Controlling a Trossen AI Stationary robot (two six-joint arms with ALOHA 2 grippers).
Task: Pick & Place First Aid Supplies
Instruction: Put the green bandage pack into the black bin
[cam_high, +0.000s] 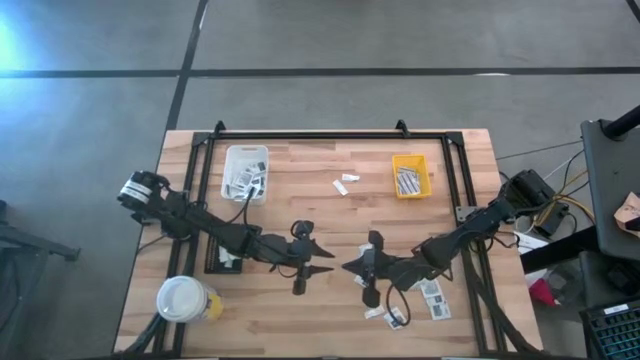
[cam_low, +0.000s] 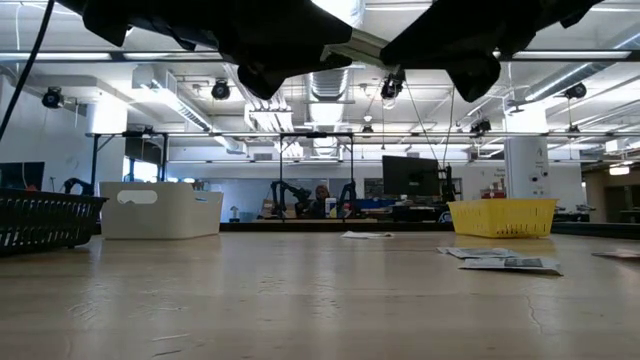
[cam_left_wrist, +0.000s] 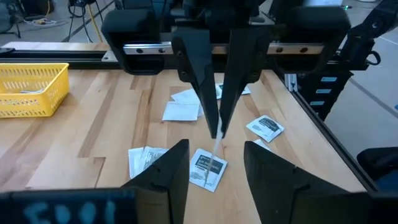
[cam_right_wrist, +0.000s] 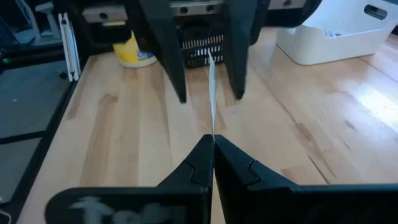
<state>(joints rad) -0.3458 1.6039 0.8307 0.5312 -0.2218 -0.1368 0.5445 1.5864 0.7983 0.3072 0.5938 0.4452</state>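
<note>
Only the wrist views show the thin white strip (cam_right_wrist: 212, 87): the right claw (cam_right_wrist: 213, 146) is clenched on its near end, and it runs straight out from the fingertips toward the left claw (cam_left_wrist: 214, 165), which is partly open and closing. From above, both claws face each other mid-worktop (cam_high: 300, 190), with loose packets (cam_high: 432, 295) lying by the right arm.

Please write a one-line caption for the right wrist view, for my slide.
Right end effector shut on a thin white strip, facing the partly open left end effector above the wooden table.
</note>
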